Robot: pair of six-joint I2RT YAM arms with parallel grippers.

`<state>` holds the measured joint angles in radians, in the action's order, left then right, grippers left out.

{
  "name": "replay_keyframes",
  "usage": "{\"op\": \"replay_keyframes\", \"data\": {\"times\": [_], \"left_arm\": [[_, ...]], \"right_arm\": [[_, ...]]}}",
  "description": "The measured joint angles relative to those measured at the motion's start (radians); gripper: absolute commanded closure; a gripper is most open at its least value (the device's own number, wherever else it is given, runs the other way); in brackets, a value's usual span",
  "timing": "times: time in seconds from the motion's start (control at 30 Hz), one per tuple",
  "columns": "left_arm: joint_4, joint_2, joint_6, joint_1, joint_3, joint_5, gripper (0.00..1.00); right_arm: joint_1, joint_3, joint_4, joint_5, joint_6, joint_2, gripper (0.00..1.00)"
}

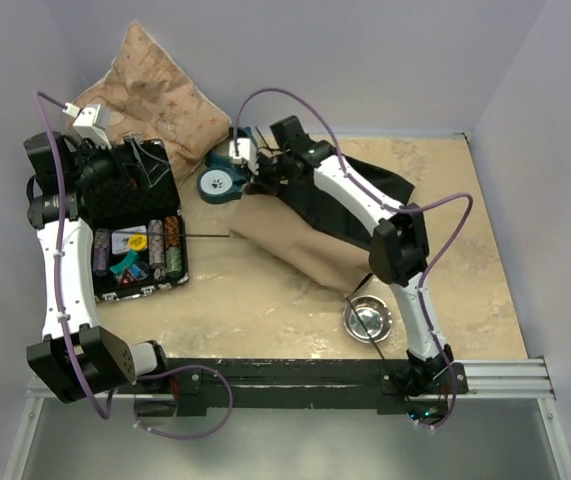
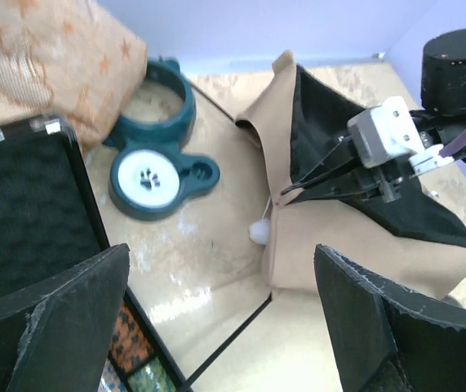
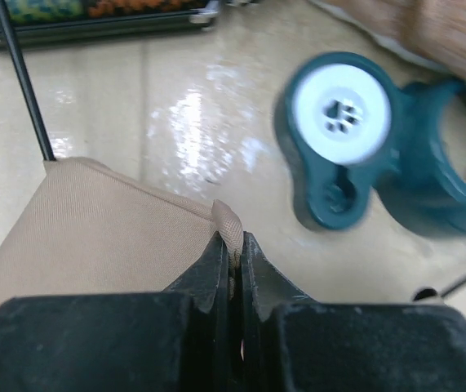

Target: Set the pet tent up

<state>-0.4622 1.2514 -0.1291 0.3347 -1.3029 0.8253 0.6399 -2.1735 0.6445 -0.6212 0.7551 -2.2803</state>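
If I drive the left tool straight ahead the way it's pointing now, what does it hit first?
Most likely the bare table, right beside the white pom-pom of the pet tent. The left tool stands open, aimed there; depth is hard to judge.

No legible words or numbers; only a dark paw print (image 3: 340, 114) on the white disc (image 3: 343, 140) of the teal holder (image 3: 416, 196)
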Motion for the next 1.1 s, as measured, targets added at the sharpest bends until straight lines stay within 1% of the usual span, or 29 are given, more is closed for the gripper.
{"op": "replay_keyframes", "data": {"times": [0.17,0.33,0.47,0.53,0.63,0.7,0.77,0.83,0.97,1.1], "left_arm": [[0.141,0.012,-0.099,0.0,-0.049,0.011,0.0],[0.399,0.006,-0.286,0.001,-0.098,0.011,0.01],[0.592,-0.021,-0.434,0.016,-0.119,-0.028,0.03],[0.663,-0.047,-0.505,0.04,-0.119,-0.058,0.05],[0.752,-0.069,-0.63,0.121,-0.118,-0.072,0.1],[0.81,-0.067,-0.704,0.188,-0.114,-0.071,0.11],[0.828,-0.052,-0.745,0.235,-0.112,-0.07,0.12],[0.822,-0.027,-0.751,0.257,-0.111,-0.07,0.13],[0.734,0.01,-0.72,0.264,-0.111,-0.071,0.14],[0.65,0.045,-0.671,0.265,-0.112,-0.065,0.19]], "right_arm": [[-0.083,0.0,-0.022,0.001,-0.067,0.058,1.0],[-0.131,0.0,-0.07,0.006,-0.16,0.081,1.0],[-0.142,0.0,-0.106,0.02,-0.227,0.082,1.0],[-0.141,0.0,-0.124,0.027,-0.262,0.083,1.0],[-0.129,-0.005,-0.151,0.028,-0.311,0.085,1.0],[-0.114,-0.006,-0.167,0.037,-0.34,0.093,1.0],[-0.094,-0.007,-0.19,0.056,-0.369,0.104,1.0],[-0.073,-0.007,-0.216,0.084,-0.396,0.117,1.0],[-0.014,-0.007,-0.282,0.184,-0.442,0.156,1.0],[0.04,-0.007,-0.355,0.304,-0.483,0.186,1.0]]}}
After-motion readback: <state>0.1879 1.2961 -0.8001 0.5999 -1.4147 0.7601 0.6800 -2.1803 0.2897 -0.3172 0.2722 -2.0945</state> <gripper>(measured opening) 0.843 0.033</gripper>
